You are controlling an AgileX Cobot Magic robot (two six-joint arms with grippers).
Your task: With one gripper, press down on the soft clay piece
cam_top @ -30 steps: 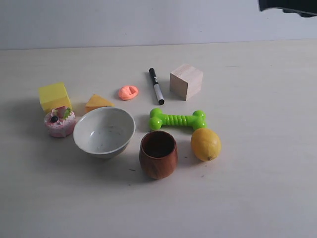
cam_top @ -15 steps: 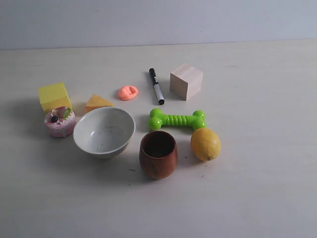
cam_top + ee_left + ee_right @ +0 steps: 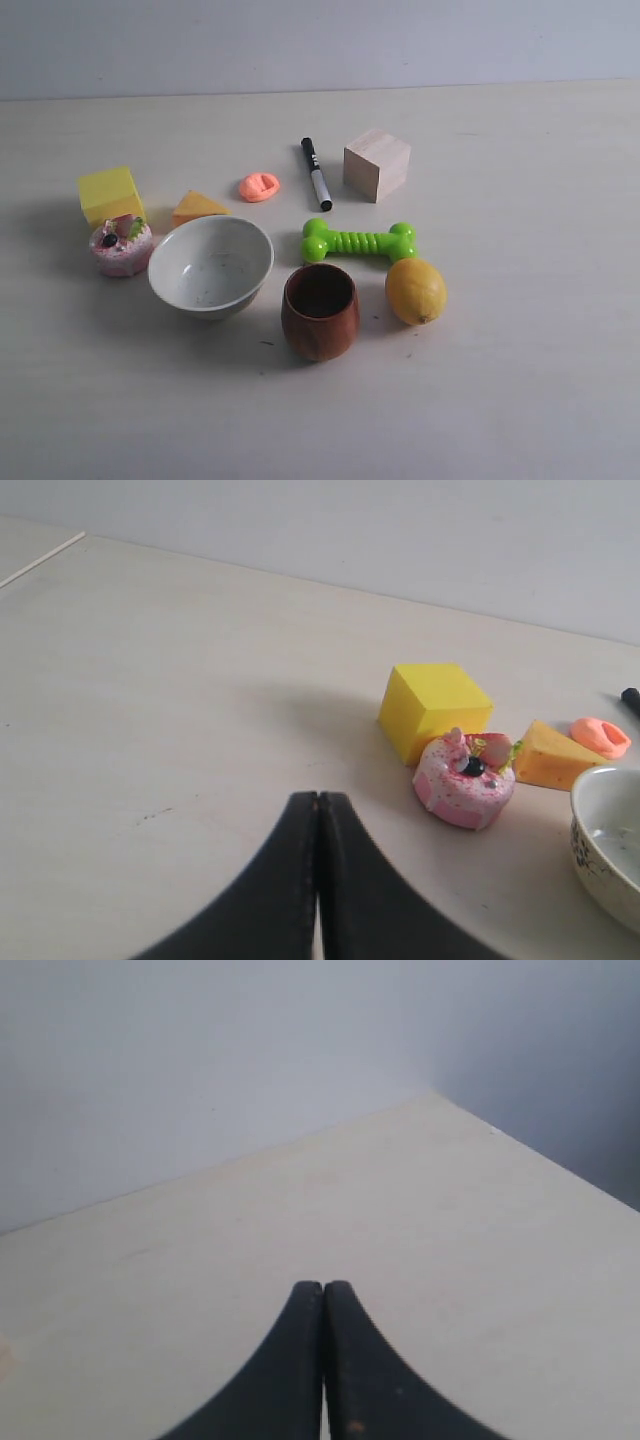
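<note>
**A:** Jaws, left gripper [image 3: 318,802]: the black fingers meet tip to tip, with nothing between them. Right gripper [image 3: 323,1288]: the same, closed on nothing, over the table [image 3: 420,1220] near a corner.

**B:** Clay position?

**A:** The soft clay piece [image 3: 259,187] lies flat on the table. In the exterior view it is at 9 o'clock from the marker [image 3: 316,173], near it but apart. It is at 2 o'clock from the orange-yellow wedge [image 3: 198,208] and 1 o'clock from the bowl [image 3: 210,270].

**B:** Orientation?

**A:** It is a squat oval with its long axis roughly 9-to-3 and a dent on top. The marker runs nearly 12-to-6, about crosswise to it. In the left wrist view the clay is well apart from the closed fingertips.
</note>
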